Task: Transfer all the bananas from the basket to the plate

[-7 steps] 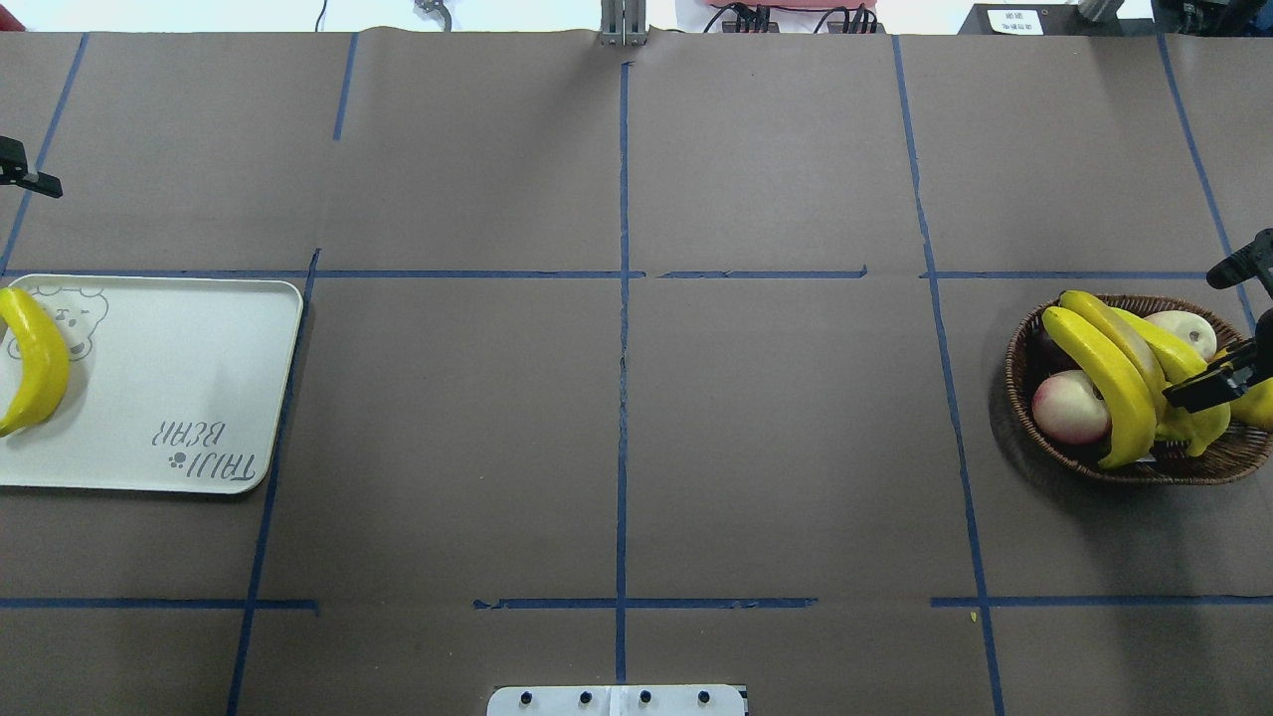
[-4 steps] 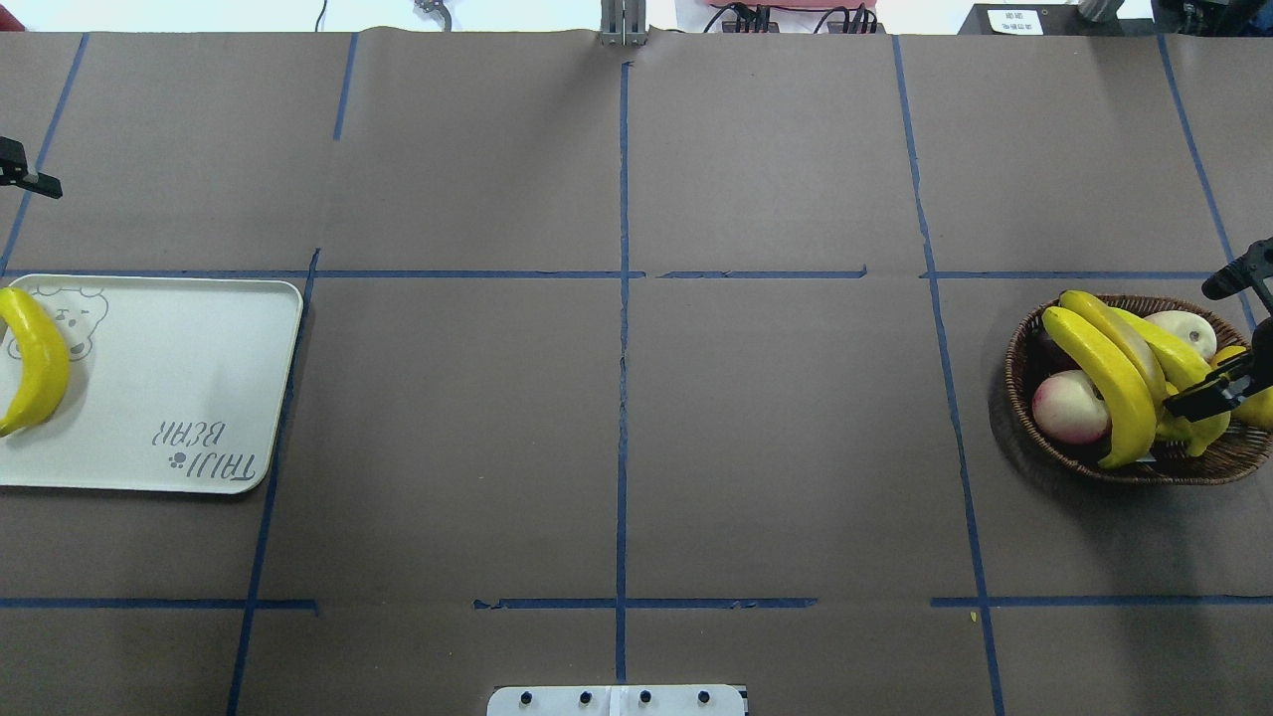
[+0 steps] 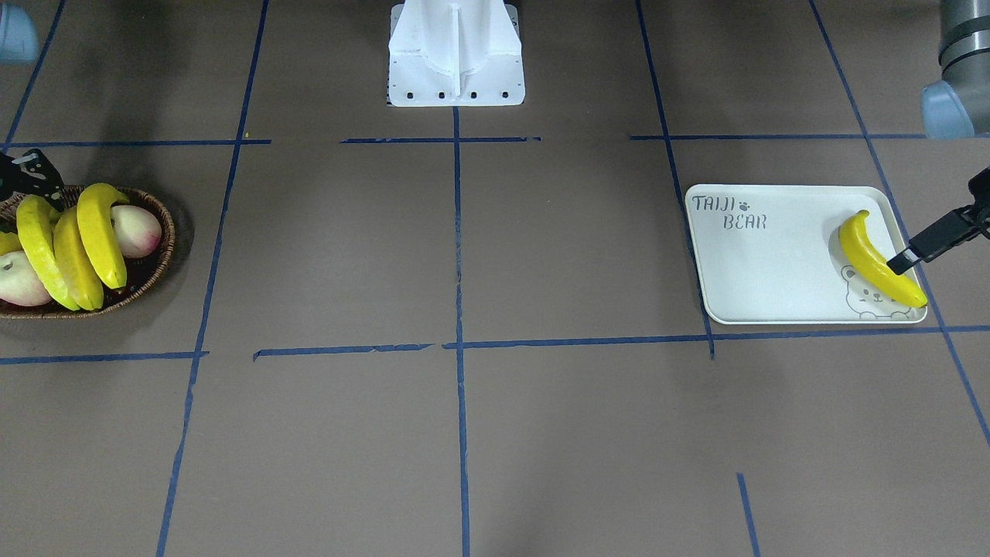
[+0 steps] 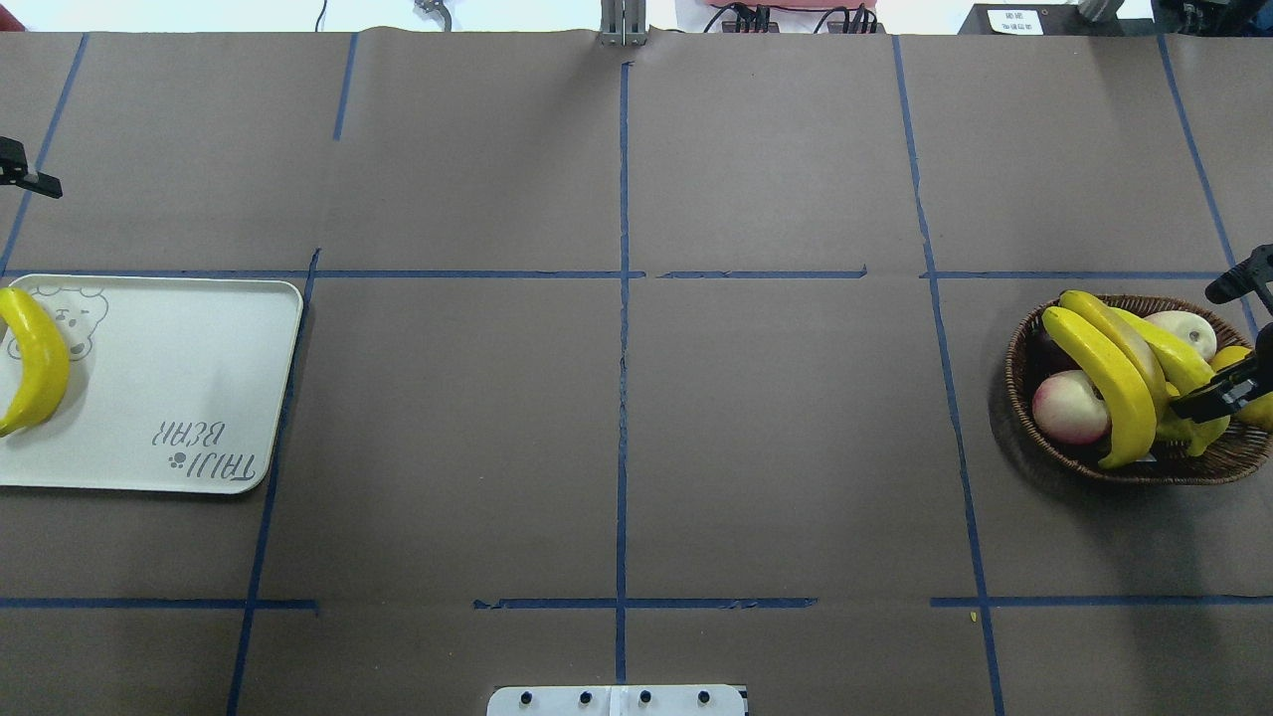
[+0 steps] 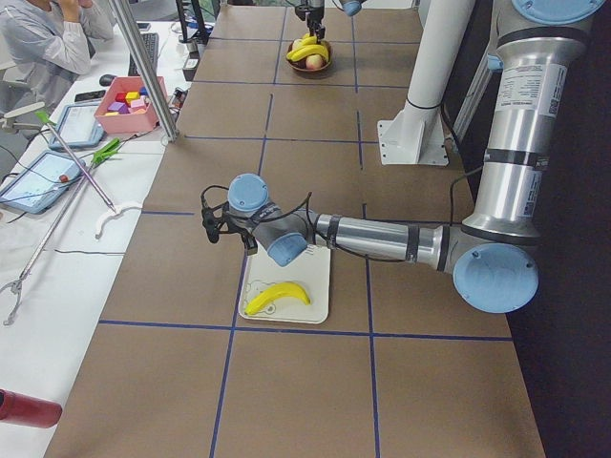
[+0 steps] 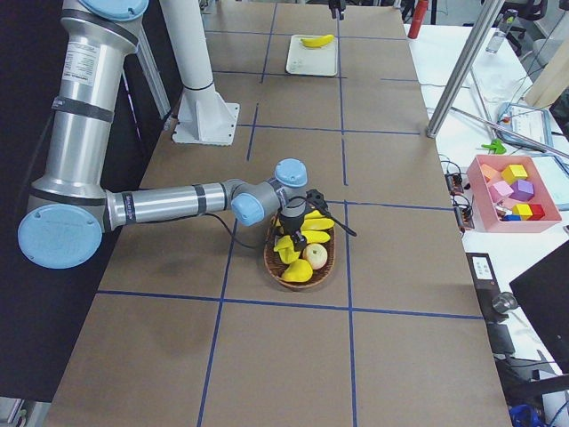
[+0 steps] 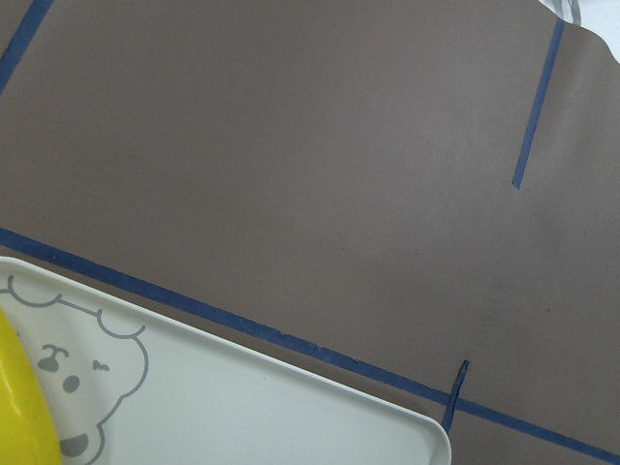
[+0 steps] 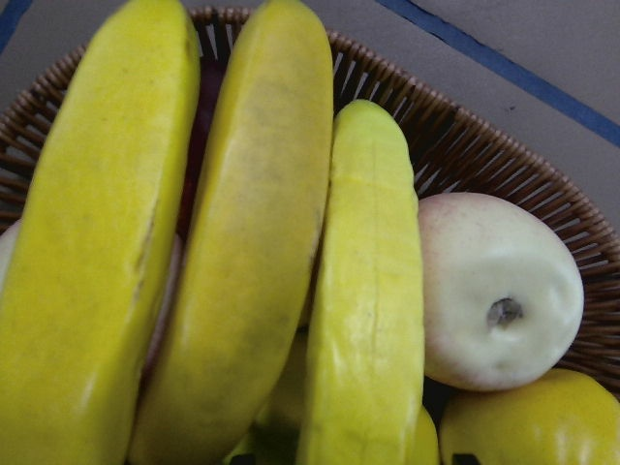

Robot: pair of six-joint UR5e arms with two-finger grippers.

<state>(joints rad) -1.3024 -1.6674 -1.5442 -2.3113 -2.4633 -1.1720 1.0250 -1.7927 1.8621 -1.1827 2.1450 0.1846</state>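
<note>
Hovering over the basket [image 4: 1014,388], right end effector [image 4: 1191,353] spread open.
Three bananas [image 4: 1109,373] lie in the basket at right; one banana [image 4: 40,358] on the left plate [image 4: 179,378], left end effector [image 3: 940,228] released nearby.

The tabletop [image 4: 776,447] is papered brown and gridded with blue tape [image 4: 623,398]. Alongside, a white side table [image 5: 143,186] carries tablets [image 5: 38,179] and a pink box [image 5: 129,121] of coloured blocks [image 6: 514,189]; a metal post [image 5: 143,67] rises there.
</note>
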